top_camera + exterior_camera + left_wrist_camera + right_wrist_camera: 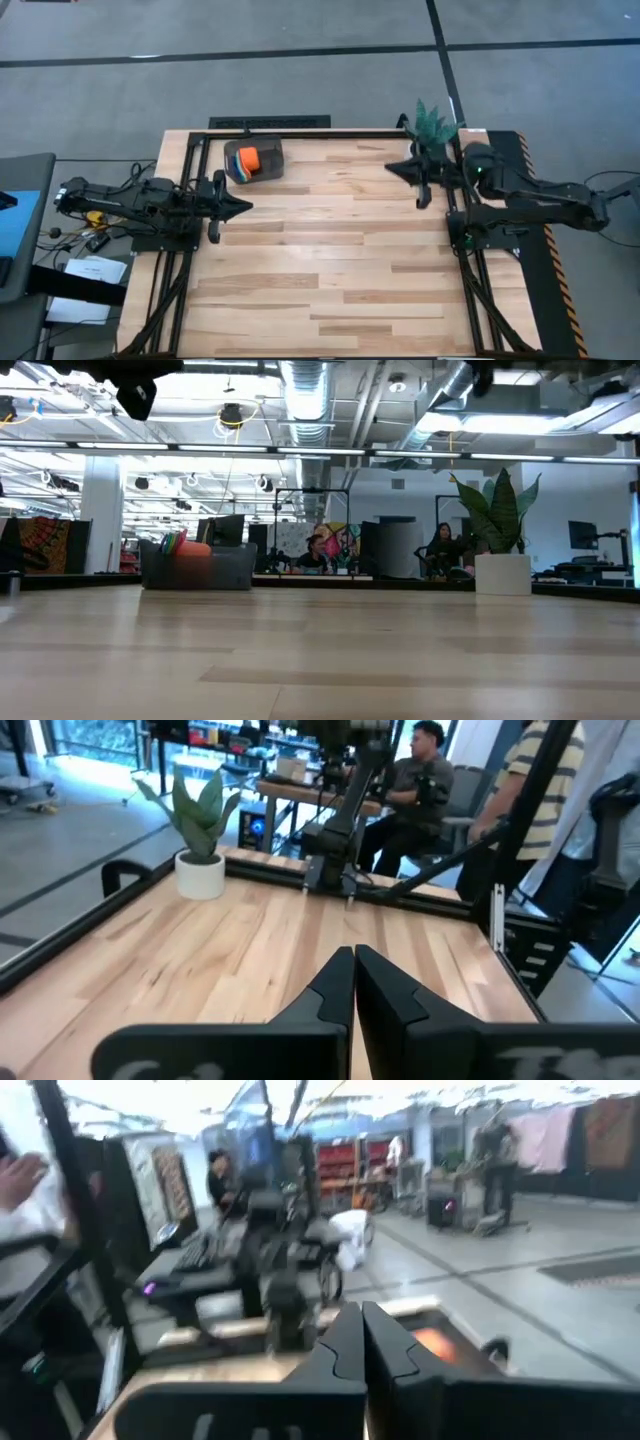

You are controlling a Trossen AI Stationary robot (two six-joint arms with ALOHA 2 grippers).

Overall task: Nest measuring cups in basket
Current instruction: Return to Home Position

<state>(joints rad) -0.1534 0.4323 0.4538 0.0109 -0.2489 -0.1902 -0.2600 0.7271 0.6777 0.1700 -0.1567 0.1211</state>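
We see the small dark grey rectangular basket (pixel 272 160) standing near the far edge of the pale wooden plank counter (pixel 330 260), toward its left side. The nested stack of round plastic measuring cups (pixel 247 160) sits inside it, an orange cup showing most plainly, with blue rims beside it. From counter height, their coloured rims rise a little above the basket's near wall.

The left hand (pixel 243 207) hangs over the left part of the counter, near the basket's nearer side but apart from it. Its two dark fingers (pixel 335 982) are clenched together on nothing. The right hand (pixel 392 168) is over the right part of the counter near the far edge, well apart from the basket, and its fingers (pixel 342 1338) are likewise pressed tight with nothing between them.

A green spiky plant (pixel 434 122) in a white pot stands at the far right corner, just beside the right arm. Beyond the counter, a seated person (pixel 415 780) shows in the room
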